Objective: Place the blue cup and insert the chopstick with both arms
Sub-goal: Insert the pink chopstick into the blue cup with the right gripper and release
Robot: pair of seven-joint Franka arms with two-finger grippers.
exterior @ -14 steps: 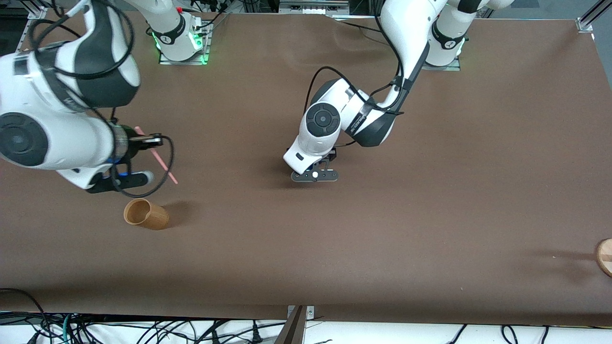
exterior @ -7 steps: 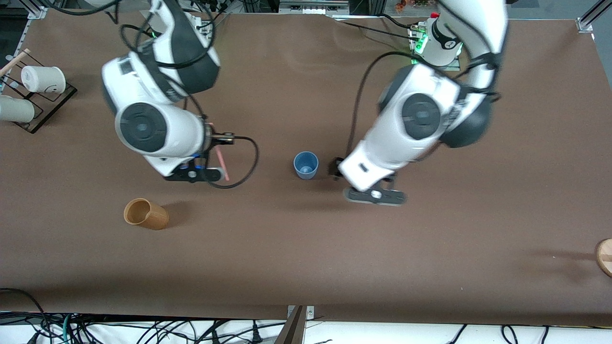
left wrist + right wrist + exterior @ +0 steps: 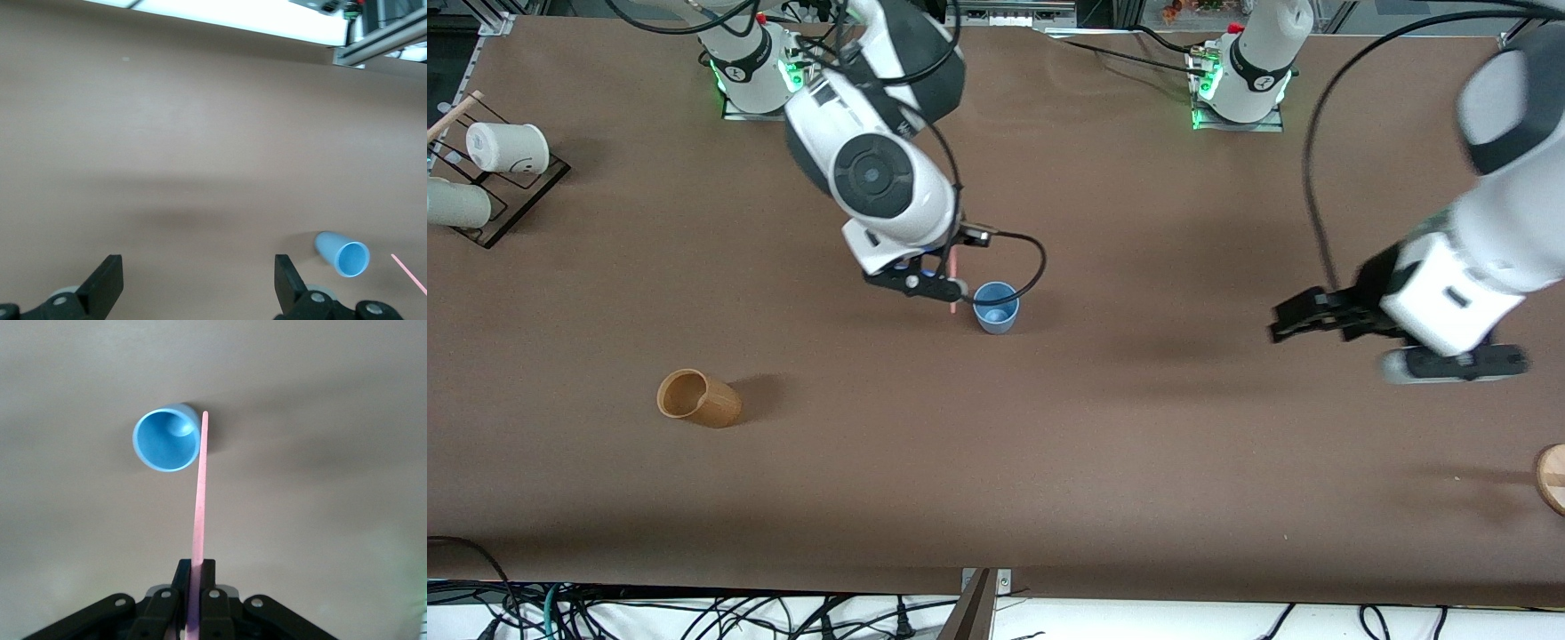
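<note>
Now chopstick beside blue cup

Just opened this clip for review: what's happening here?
The blue cup stands upright mid-table. The right gripper, jaws shut on the pink chopstick, holds it just beside the cup's rim, not yet inside. The left gripper, jaws open and empty, hangs over the table toward the left arm's end.

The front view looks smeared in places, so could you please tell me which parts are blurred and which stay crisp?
Front view: the left claw and its arm are motion-smeared; the blue cup is crisp. Right wrist view: chopstick sharp.
</note>
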